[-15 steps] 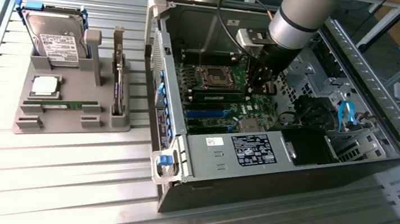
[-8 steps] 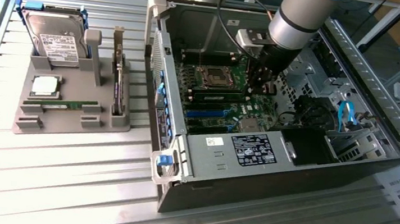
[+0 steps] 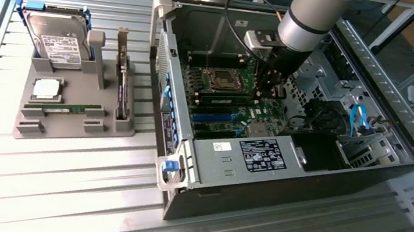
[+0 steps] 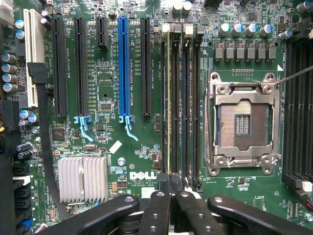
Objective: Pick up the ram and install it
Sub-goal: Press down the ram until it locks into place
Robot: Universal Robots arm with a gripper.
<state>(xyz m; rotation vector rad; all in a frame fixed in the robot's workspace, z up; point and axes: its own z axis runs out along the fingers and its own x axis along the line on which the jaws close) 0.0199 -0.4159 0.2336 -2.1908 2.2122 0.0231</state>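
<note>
While the arm hangs over the open computer case (image 3: 261, 192) at the centre of the exterior view, its gripper (image 3: 270, 95) sits just above the motherboard (image 4: 107, 98). Seen from the wrist, the black fingers (image 4: 159, 205) are pressed tip to tip, with nothing visibly pinched between them. The ram (image 4: 168, 98) stands edge-on in a memory slot, between the blue expansion slot (image 4: 125, 63) and the empty processor socket (image 4: 242, 125). The fingertips lie at one end of it, and whether they touch it cannot be told. A second green stick (image 3: 63, 109) lies on the grey tray (image 3: 57, 126) at the exterior view's left. The ram looks light, stiff, thin and probably fragile, so it is best held by its long bare edges, not its chips or contacts.
</note>
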